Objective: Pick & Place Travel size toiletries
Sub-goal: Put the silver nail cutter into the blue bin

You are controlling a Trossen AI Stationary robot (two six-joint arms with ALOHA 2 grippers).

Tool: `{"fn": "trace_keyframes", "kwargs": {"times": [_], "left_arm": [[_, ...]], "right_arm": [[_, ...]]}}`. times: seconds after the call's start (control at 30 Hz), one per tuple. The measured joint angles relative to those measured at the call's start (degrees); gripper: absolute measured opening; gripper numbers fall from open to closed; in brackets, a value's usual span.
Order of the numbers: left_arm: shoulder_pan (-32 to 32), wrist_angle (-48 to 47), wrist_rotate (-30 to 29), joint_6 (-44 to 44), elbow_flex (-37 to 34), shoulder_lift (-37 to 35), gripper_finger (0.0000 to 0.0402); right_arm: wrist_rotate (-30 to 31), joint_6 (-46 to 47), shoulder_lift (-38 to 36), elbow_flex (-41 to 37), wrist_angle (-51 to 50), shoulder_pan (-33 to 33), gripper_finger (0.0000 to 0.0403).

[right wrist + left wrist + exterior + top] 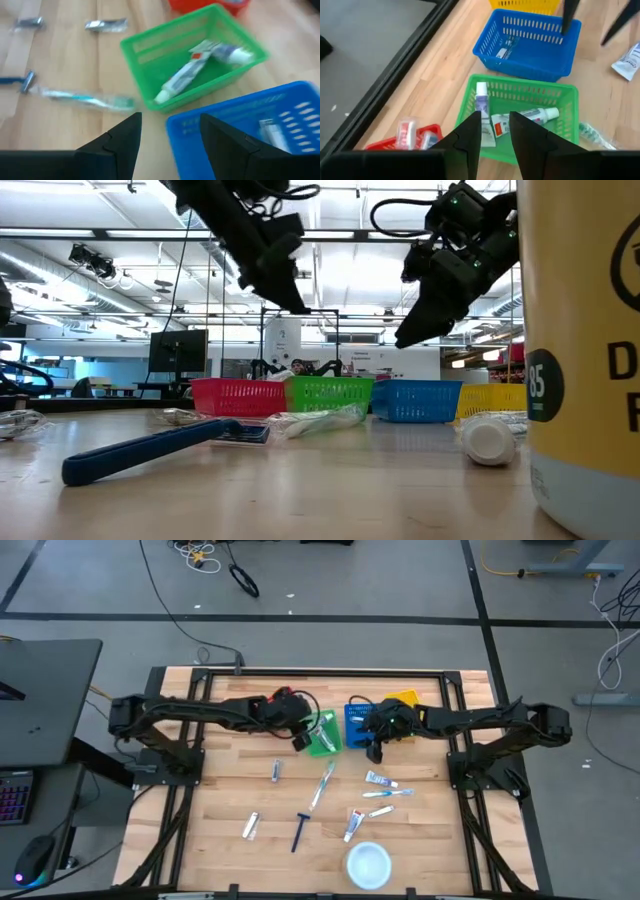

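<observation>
Two tubes (520, 117) in green basket (570, 92), under left end effector (494, 131).

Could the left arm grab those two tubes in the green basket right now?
Probably yes: the left gripper hangs open right above the green basket, and nothing covers the two tubes.
</observation>
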Motion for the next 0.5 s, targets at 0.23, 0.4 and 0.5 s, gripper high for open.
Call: {"fn": "trace_keyframes", "kwargs": {"times": [0.23, 0.4, 0.5], "left_arm": [[-3.25, 1.99, -1.93, -9.39, -10.31, -4.18, 0.0103], [-5.34, 11.86, -1.56, -11.11, -17.86, -4.27, 0.0104], [-5.48, 17.76, -0.68, -11.13, -20.69, -4.23, 0.0103]], "right_arm": [[0.02, 0.23, 3.19, -0.02, 1.62, 5.66, 0.0211], [0.02, 0.34, 3.59, -0.02, 5.31, 10.22, 0.0211], [0.00, -0.12, 3.51, -0.02, 5.86, 12.70, 0.0211]]}}
